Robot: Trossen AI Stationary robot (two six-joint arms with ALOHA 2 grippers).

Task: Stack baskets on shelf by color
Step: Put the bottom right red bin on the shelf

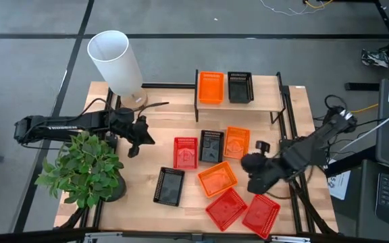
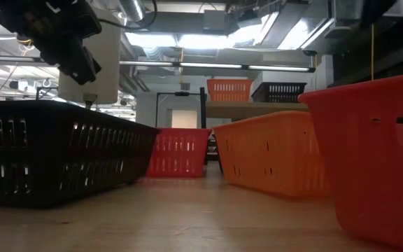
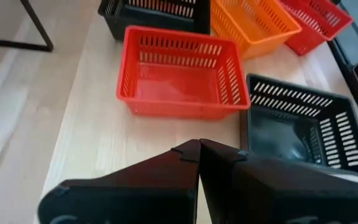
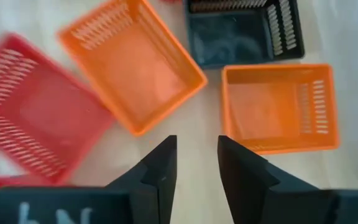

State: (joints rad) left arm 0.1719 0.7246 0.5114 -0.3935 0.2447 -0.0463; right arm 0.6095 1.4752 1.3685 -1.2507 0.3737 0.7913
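We see the right gripper [image 4: 194, 158], jaws parted and empty, hovering near the worktop's right edge; two orange baskets [image 4: 135, 68] [image 4: 278, 109] lie just ahead, flanking its line.

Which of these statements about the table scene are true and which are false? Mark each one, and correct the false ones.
1. An orange basket and a black basket sit side by side on the shelf. True.
2. A red basket is already on the shelf. False: all three red baskets lie on the table, one near the middle.
3. The left gripper is shut and holds nothing. True.
4. The right gripper is clamped on an orange basket. False: its fingers are open and empty above the table.
5. A potted plant stands at the table's left side. True.
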